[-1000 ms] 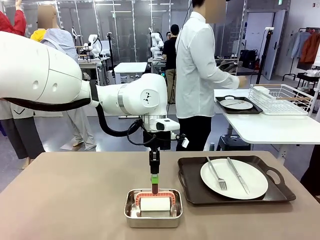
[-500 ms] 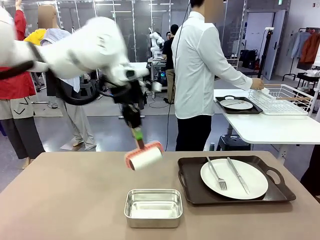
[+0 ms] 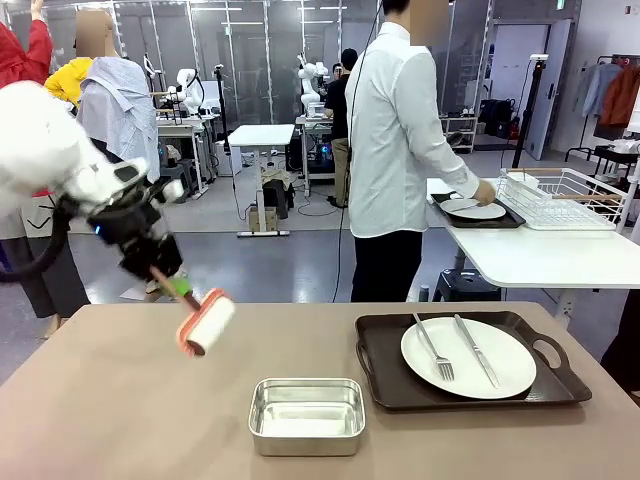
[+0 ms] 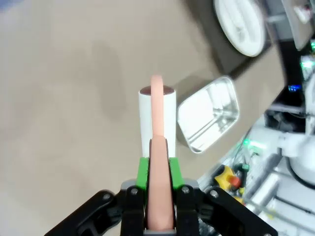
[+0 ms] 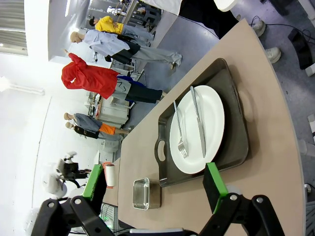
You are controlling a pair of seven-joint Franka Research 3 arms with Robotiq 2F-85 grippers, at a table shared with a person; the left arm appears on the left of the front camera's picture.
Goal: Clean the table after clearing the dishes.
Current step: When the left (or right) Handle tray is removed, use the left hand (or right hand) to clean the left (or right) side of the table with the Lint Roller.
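The left gripper (image 4: 157, 169) is clenched on a salmon-handled white lint roller (image 4: 156, 118), its green pads plain from the wrist; the front view adds the wide brown table (image 3: 120, 400) beneath. The handle slants down from the pincer, with the roll crosswise.

A: Where is the pan (image 3: 306, 415)?
B: On the bench (image 3: 120, 420), in the middle, near the front. The tray (image 3: 385, 385) sits just to its right.
A: What is on the tray?
B: A plate (image 3: 468, 357). A fork (image 3: 434, 350) and a knife (image 3: 475, 350) lie on it, with the fork on the left.
A: And the roller (image 3: 205, 322)?
B: Over the left part of the bench, in the left hand (image 4: 158, 172).
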